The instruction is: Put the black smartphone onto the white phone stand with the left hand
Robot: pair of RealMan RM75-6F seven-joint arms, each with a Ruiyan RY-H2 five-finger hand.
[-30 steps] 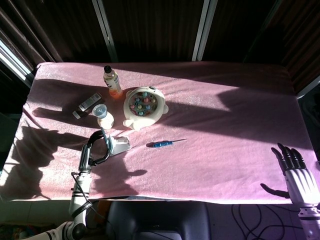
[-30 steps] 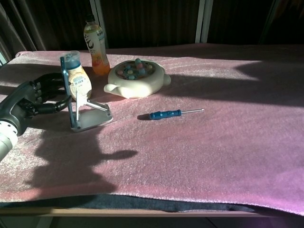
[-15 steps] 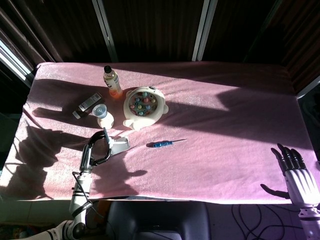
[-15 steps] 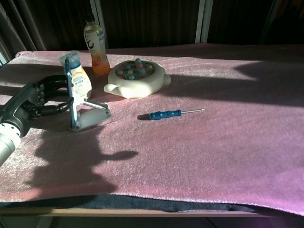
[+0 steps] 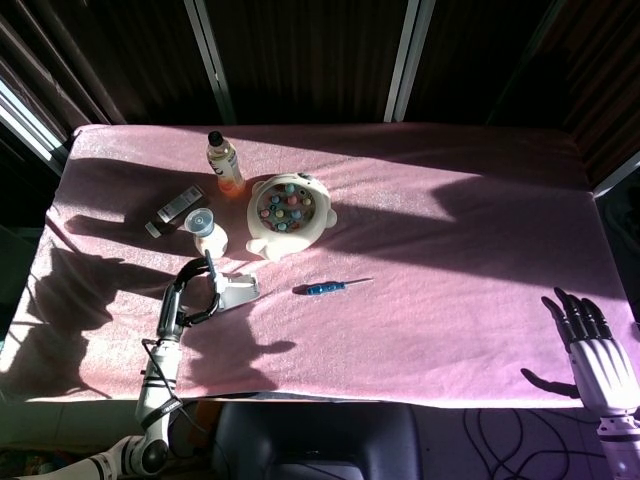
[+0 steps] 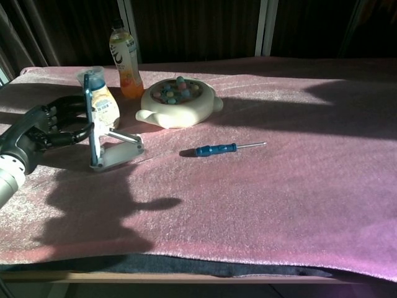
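The black smartphone [image 6: 92,121] stands nearly upright and edge-on, its lower end in the white phone stand [image 6: 120,153] at the table's front left. My left hand [image 6: 47,128] is just left of it, and its curved fingers [image 6: 75,131] hold the phone's back and top. In the head view the left hand [image 5: 188,299] wraps the smartphone [image 5: 211,277] beside the stand [image 5: 238,290]. My right hand [image 5: 592,345] hangs off the table's front right corner, fingers spread, holding nothing.
A small capped bottle [image 6: 103,101] stands right behind the phone. An orange drink bottle [image 6: 123,54], a cream toy tray with coloured pegs [image 6: 178,103] and a flat tube [image 5: 173,211] lie further back. A blue screwdriver [image 6: 224,148] lies right of the stand. A pink cloth [image 6: 279,186] covers the table.
My left hand has shifted slightly with the phone, which now stands a bit more upright; the stand has been nudged slightly to the left. The right hand has not moved.
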